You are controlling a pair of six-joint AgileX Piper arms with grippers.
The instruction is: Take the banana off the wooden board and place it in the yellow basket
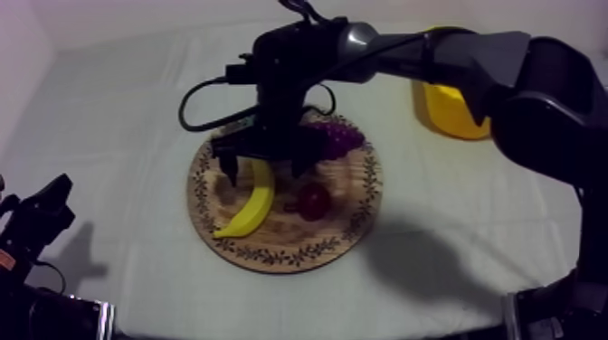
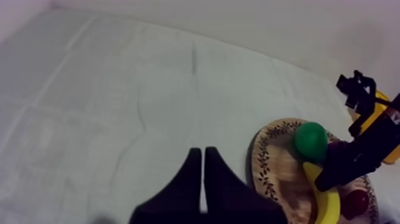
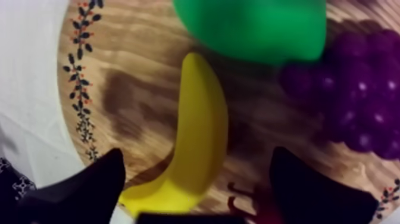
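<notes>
- Banana [image 1: 251, 206] lies on the round wooden board [image 1: 299, 255], curved, on the half toward my left arm.
- Right gripper [image 1: 262, 167] hangs over the banana's upper end, with the arm coming in from the upper right.
- The right wrist view settles the gripper's state. Its fingers [image 3: 89, 190] stand wide apart, one each side of the banana [image 3: 199, 131], not closed on it.
- The same view gives a green pear [image 3: 256, 27] just beyond the banana's far end. From above, the right arm covers that spot.
- A bunch of grapes [image 1: 337, 137] lies beside the pear, and a small red fruit [image 1: 314, 200] just beside the banana. Both are on the board.
- Yellow basket [image 1: 434, 113] stands at the right side, well apart from the board and partly behind the right arm.
- Left gripper [image 2: 203, 184] has its fingers together in a narrow wedge, holding nothing, over bare cloth [image 2: 119, 107] well to the left of the board.
</notes>
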